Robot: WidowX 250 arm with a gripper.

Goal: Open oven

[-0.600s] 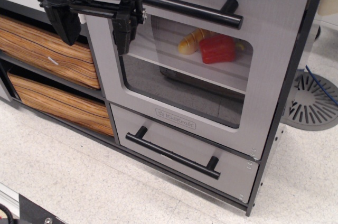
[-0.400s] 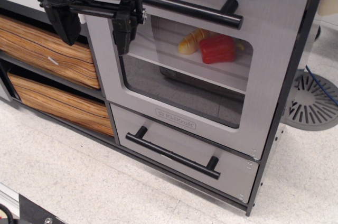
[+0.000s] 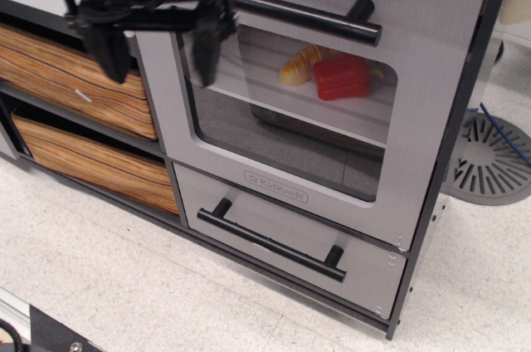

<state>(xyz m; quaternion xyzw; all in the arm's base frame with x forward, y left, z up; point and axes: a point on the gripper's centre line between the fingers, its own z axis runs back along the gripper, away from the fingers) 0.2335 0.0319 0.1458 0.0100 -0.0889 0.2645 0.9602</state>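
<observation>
The grey oven has a brushed-silver door, shut, with a clear rounded window and a "KidKraft" logo below it. Its long black bar handle runs along the top of the door. Behind the window lie a red toy and a yellow toy on a shelf. My black gripper hangs at the top left, open and empty, motion-blurred. Its right finger is in front of the door's left edge, just below the handle's left end. Its left finger is over the wood-grain drawer.
A smaller grey drawer with a shorter black handle sits under the oven door. Two wood-grain drawers stand to the left. A grey round slotted base lies on the floor at right. Speckled white floor spreads in front.
My gripper has shifted slightly right, toward the left end of the oven handle, and looks blurred now. The oven door has not moved.
</observation>
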